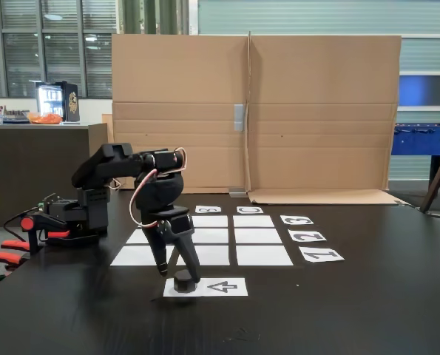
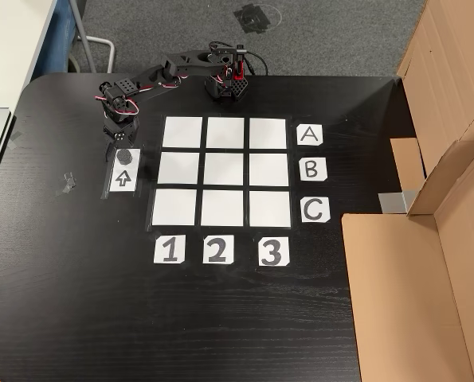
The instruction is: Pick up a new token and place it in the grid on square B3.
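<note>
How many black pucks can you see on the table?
1. The token sits on the arrow sheet, left of the grid in the view from above, right at the gripper. None on the squares.

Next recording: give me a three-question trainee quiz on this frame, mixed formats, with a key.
1. True or false: a token already lies on one of the grid's nine squares.
2. Multiple choice: the token sits on
A) square B3
B) the arrow sheet
C) the card marked 1
3. Short answer: in the side-on fixed view, where is the hand relative to the token?

Key
1. False; all nine squares are bare.
2. B
3. Directly above it, fingers pointing down, with their tips at the token's top; a closed grip cannot be confirmed.
</note>
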